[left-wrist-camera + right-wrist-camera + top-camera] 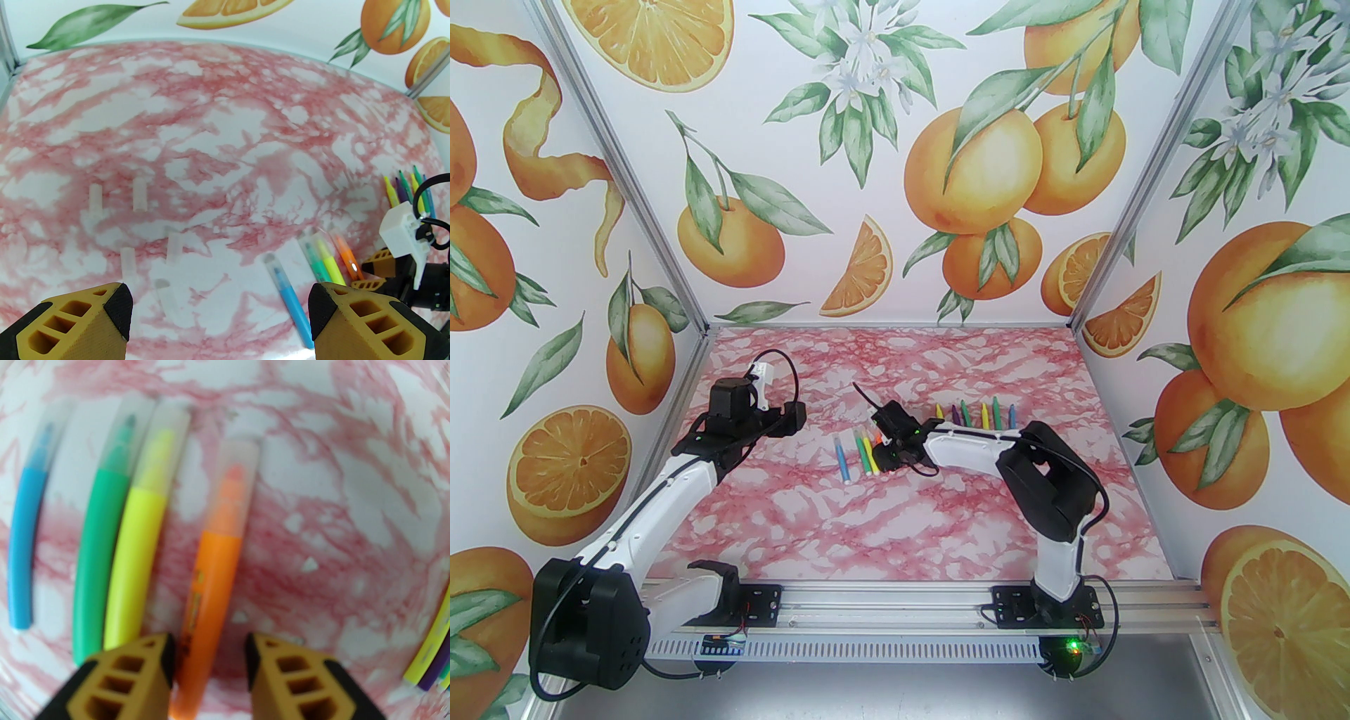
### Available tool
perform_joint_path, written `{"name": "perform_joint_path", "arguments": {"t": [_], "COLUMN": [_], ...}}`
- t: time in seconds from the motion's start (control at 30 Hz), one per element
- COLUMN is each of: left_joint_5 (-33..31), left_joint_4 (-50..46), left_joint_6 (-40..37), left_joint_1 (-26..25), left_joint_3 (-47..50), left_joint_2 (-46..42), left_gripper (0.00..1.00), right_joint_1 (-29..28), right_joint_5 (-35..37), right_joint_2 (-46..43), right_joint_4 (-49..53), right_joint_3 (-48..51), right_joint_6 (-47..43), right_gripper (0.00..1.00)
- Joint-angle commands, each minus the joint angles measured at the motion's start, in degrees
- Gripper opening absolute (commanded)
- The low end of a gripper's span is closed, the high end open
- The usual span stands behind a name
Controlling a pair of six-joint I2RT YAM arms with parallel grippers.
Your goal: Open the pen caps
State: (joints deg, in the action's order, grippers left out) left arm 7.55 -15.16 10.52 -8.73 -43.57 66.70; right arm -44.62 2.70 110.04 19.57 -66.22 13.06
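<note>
Four pens lie side by side with translucent pen caps on: blue [26, 528], green [100, 535], yellow [139, 542] and orange [214, 578]. My right gripper [209, 651] straddles the orange pen's barrel, jaws open; the left finger is close against it and a gap shows on the right. From above, that gripper [882, 453] sits over the capped pens [861, 457]. My left gripper [219, 302] hangs open above the table with nothing between its fingers. Several loose clear caps [139, 193] lie on the table ahead of it.
A row of uncapped pens [974, 415], yellow, purple, green and blue, lies at the back right of the pink marble table [907, 534]. The right arm's elbow [1048, 485] rises near that row. Printed walls close off the left, back and right.
</note>
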Motion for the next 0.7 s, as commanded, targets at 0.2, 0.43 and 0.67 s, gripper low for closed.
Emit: {"name": "perform_joint_path", "arguments": {"t": [0.2, 0.43, 0.67], "left_joint_5": [1.5, 7.8, 15.0], "left_joint_4": [1.5, 2.4, 6.8], "left_joint_6": [0.8, 1.7, 4.6], "left_joint_1": [0.3, 0.4, 0.3], "left_joint_3": [0.5, -0.1, 0.4], "left_joint_2": [0.0, 2.0, 3.7], "left_gripper": [0.86, 0.87, 0.86], "right_joint_1": [-0.3, 0.5, 3.2], "right_joint_5": [4.8, 5.2, -2.9], "right_joint_2": [3.8, 1.9, -4.5], "right_joint_4": [5.2, 5.1, -1.1], "right_joint_3": [-2.9, -2.3, 2.7], "right_joint_6": [0.8, 1.0, 1.6], "right_gripper": [0.3, 0.13, 0.06]}}
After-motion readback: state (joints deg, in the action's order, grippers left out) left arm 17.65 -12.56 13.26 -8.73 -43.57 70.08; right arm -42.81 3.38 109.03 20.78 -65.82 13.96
